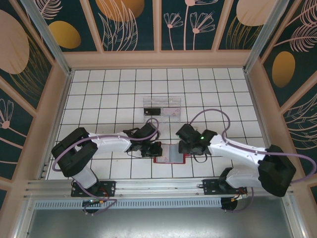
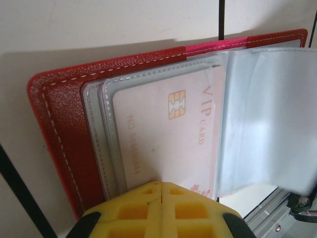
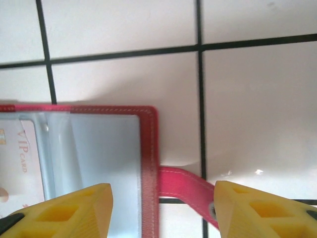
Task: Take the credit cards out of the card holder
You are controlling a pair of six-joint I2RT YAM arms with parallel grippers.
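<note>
The card holder lies open on the tiles between the arms. The left gripper is clenched on the pink credit card at the holder's left side. The right gripper stands released, astride the holder's right edge and tab. If the clear sleeve clings to the card, the unpinned holder would likely drag along. Bare tiles left of the holder leave room to draw the card out.

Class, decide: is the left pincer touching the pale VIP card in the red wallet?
Cannot tell. The left wrist view shows the shut left pincer overlapping the VIP card at its near edge, hiding any contact or gap.
</note>
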